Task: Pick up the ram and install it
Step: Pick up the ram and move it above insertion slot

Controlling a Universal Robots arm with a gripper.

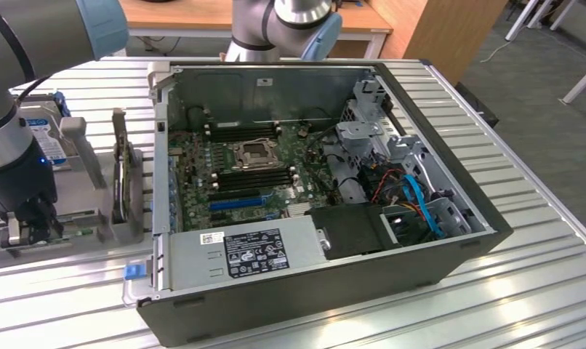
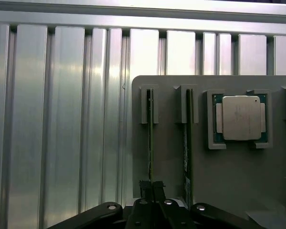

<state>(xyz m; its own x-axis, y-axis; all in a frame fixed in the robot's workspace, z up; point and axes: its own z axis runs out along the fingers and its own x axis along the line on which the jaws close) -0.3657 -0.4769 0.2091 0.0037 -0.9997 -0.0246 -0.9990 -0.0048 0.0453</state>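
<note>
Exterior view: the pincer point(image 1: 31, 231) is low over the grey holder point(image 1: 118, 231) on the bench point(image 1: 536, 291), at nine o'clock of the open computer case point(image 1: 303, 298).

Wrist view: the pincer point(image 2: 151, 185) is narrow, pinched on the ram point(image 2: 150, 138), which stands on edge in a holder slot.

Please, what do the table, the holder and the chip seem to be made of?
Table: likely bare aluminium, ribbed, with bright streaky reflections.
Holder: probably plastic, matte grey, no glare, moulded slots.
Chip: dull silver metal lid on a green board edge.
</note>
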